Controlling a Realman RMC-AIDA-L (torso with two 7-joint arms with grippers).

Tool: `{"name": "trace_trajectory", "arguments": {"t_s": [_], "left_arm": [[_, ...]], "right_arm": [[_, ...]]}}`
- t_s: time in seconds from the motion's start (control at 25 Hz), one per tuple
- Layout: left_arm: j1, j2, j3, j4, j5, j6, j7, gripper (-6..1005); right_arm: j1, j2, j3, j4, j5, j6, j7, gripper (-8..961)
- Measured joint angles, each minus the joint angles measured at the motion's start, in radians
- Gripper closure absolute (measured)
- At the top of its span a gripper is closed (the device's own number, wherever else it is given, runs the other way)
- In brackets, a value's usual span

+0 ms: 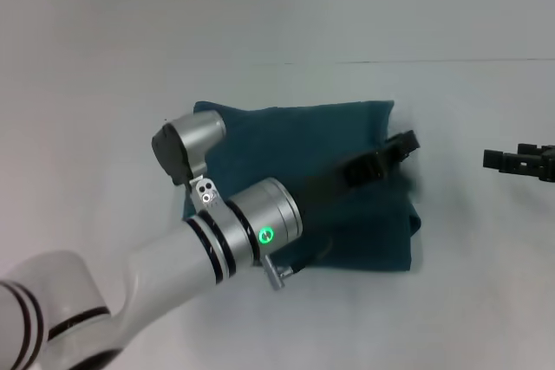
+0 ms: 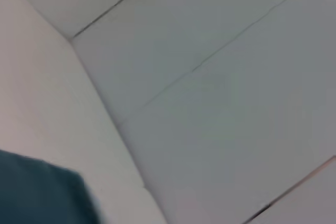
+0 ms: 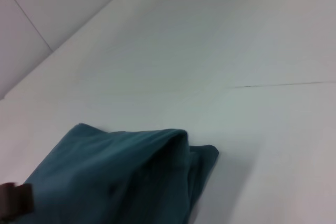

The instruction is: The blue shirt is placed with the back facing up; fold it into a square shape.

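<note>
The blue shirt (image 1: 347, 223) lies folded into a rough rectangle in the middle of the white table (image 1: 104, 84). My left arm reaches across it from the near left. The black left gripper (image 1: 401, 143) sits at the shirt's far right edge, close over the fabric. It holds cloth. My right gripper (image 1: 494, 160) hovers over bare table to the right of the shirt, apart from it. A corner of the blue shirt (image 2: 42, 195) shows in the left wrist view. A raised fold of the blue shirt (image 3: 115, 174) fills the right wrist view's lower part.
The left arm's silver wrist joint (image 1: 260, 231) and elbow housing (image 1: 186, 149) cover part of the shirt's left half. A thin seam (image 1: 434, 61) runs across the table behind the shirt. White table surface surrounds the shirt on all sides.
</note>
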Motion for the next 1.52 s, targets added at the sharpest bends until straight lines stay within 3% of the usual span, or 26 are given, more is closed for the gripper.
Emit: {"name": "trace_trajectory", "arguments": {"t_s": [0.16,0.48,0.6,0.68,0.92,1.24,1.52], "left_arm": [[0.033,0.0,-0.084,-0.001,0.121,0.054,0.002,951],[0.083,0.002,-0.084,0.123,0.256,0.264,-0.048,640],[0.124,0.004,-0.078,0.223,0.278,0.317,-0.101,526],[0.155,0.007,-0.071,0.283,0.282,0.347,-0.117,325],[0.252,0.01,-0.041,0.491,0.283,0.371,-0.174,98],[0.345,0.016,-0.031,0.685,0.283,0.362,-0.196,74],[0.368,0.027,-0.015,0.777,0.286,0.24,-0.314,66]], "right_arm": [[0.01,-0.001,-0.001,0.0,-0.017,0.002,0.011,38],[0.026,-0.001,0.0,0.0,-0.018,0.004,0.103,38],[0.043,-0.001,-0.011,0.001,-0.018,0.0,0.165,38],[0.052,-0.001,-0.024,0.002,-0.017,-0.005,0.204,38],[0.077,0.009,-0.016,0.023,-0.002,-0.004,0.244,38],[0.091,0.032,-0.015,0.025,0.038,0.036,0.228,38],[0.092,0.026,-0.016,0.025,0.055,0.039,0.227,38]]}}
